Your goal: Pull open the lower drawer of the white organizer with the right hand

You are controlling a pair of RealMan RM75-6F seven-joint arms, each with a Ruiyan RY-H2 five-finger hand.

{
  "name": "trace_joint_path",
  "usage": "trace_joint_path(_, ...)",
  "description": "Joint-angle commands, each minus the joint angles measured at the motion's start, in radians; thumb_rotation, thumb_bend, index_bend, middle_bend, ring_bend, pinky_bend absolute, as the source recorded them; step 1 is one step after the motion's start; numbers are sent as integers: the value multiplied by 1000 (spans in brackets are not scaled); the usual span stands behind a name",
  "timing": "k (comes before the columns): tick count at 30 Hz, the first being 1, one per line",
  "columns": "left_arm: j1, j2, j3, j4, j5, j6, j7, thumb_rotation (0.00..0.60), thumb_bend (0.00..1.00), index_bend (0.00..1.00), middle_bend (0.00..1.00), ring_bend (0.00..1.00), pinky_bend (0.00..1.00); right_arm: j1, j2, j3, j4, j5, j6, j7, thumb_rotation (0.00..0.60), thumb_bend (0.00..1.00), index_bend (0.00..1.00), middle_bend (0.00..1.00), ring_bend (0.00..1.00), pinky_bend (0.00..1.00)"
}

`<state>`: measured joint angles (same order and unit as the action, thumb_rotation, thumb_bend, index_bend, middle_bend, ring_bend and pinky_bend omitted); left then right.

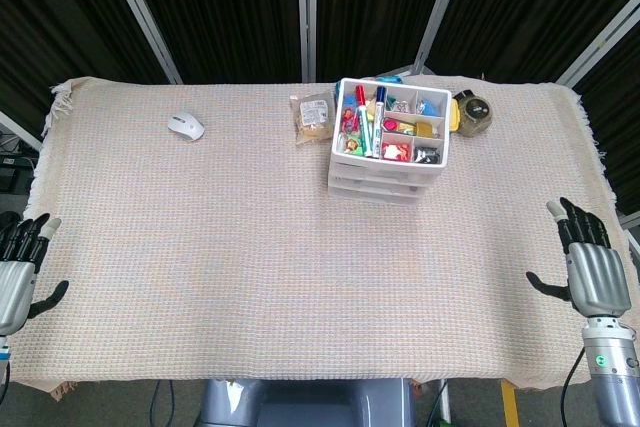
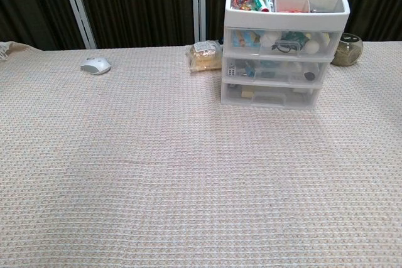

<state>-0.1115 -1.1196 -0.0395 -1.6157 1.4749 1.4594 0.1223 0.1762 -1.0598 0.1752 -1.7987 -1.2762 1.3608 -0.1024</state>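
The white organizer (image 1: 388, 143) (image 2: 281, 42) stands on the far middle-right of the table, its top tray full of markers and small items. Three clear drawers face me, all closed; the lower drawer (image 2: 270, 95) sits flush with the frame. My right hand (image 1: 592, 265) hovers at the table's right edge, fingers spread, holding nothing, well to the right and nearer than the organizer. Over the left edge of the table is my left hand (image 1: 18, 267), also with its fingers apart and empty. Neither hand shows in the chest view.
A white computer mouse (image 1: 185, 126) (image 2: 95, 65) lies at the far left. A snack packet (image 1: 314, 117) (image 2: 204, 55) sits just left of the organizer, a small round jar (image 1: 473, 113) (image 2: 347, 49) to its right. A woven cloth (image 1: 230, 267) covers the table.
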Motion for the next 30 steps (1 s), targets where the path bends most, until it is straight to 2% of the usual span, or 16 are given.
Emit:
trace_joint_path(1,1,-1,0,0,0,1,0,600,321,0,0,0,0,0,2,0,-2,2,0,3,600,102,29,0,0,0)
trace_joint_path(15,2,-3,-2,2,-3,2,3,600,321,0,0,0,0,2,12,-5,-39,-35,18,6,600,102,32,0,0,0)
trace_joint_path(17,2,-3,-1,2,-2,3,0,600,321,0,0,0,0,3,4,0,-42,-52,30,27,600,103,51,0,0,0)
trace_joint_path(18,2,-3,-1,2,-1,3,-1,600,321,0,0,0,0,2,-5,5,-42,-60,44,43,600,105,81,9,11,32)
trace_joint_path(20,3,-3,0,2,2,6,3,600,321,0,0,0,0,3,-22,18,-52,-65,59,87,600,110,158,118,135,206)
trace_joint_path(22,4,-4,0,3,1,7,3,600,321,0,0,0,0,6,-23,27,-77,-49,47,130,600,118,243,384,430,470)
trace_joint_path(24,4,-5,-1,3,1,7,2,600,321,0,0,0,0,12,-19,36,-111,-21,21,173,600,126,268,553,615,560)
trace_joint_path(25,4,-4,-1,3,1,8,3,600,321,0,0,0,0,22,-16,46,-149,20,-17,218,600,131,269,614,676,578)
trace_joint_path(28,5,-5,-1,3,1,8,2,600,321,0,0,0,0,55,6,70,-215,117,-112,272,600,143,254,719,771,609)
trace_joint_path(30,4,-5,-1,3,1,8,2,600,321,0,0,0,0,78,11,80,-244,168,-166,290,600,149,231,753,802,622)
